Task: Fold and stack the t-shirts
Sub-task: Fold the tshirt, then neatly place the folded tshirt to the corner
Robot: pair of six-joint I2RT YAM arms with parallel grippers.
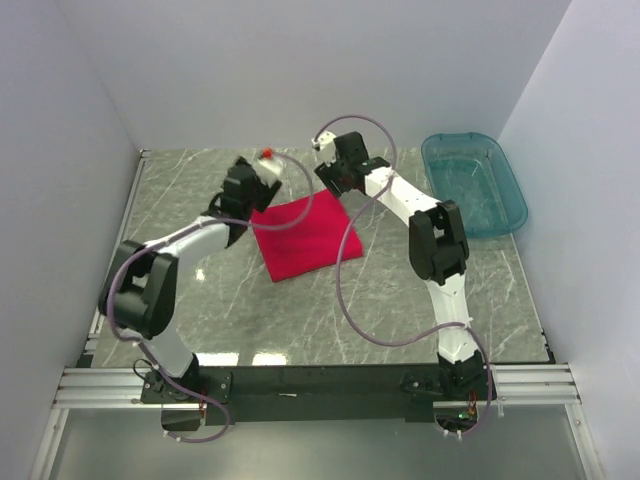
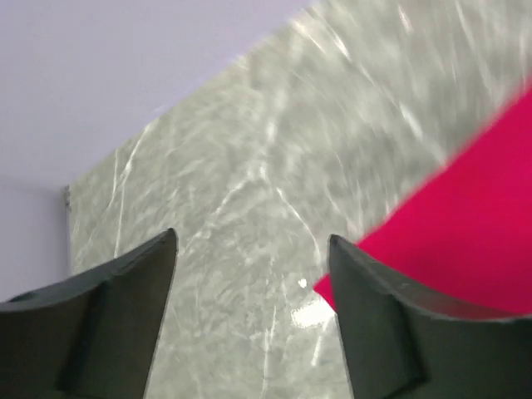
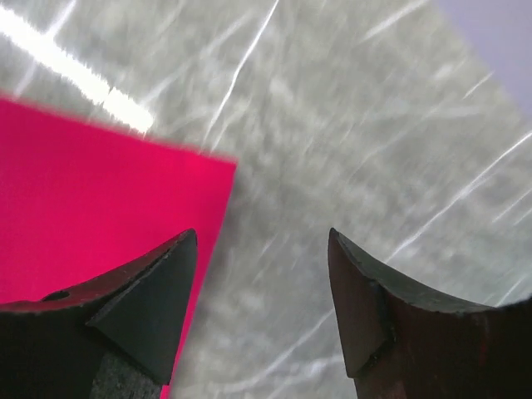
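Note:
The red t-shirt lies folded into a flat rectangle on the marble table, between the two arms. My left gripper is open and empty, above the table by the shirt's far left corner. In the left wrist view the shirt shows at the right, its corner by the right finger. My right gripper is open and empty, above the shirt's far right corner. In the right wrist view the shirt fills the left side, its corner just beyond the left finger.
A clear teal plastic bin stands at the back right of the table. White walls close in the table on the left, back and right. A black rail runs along the near edge with both arm bases.

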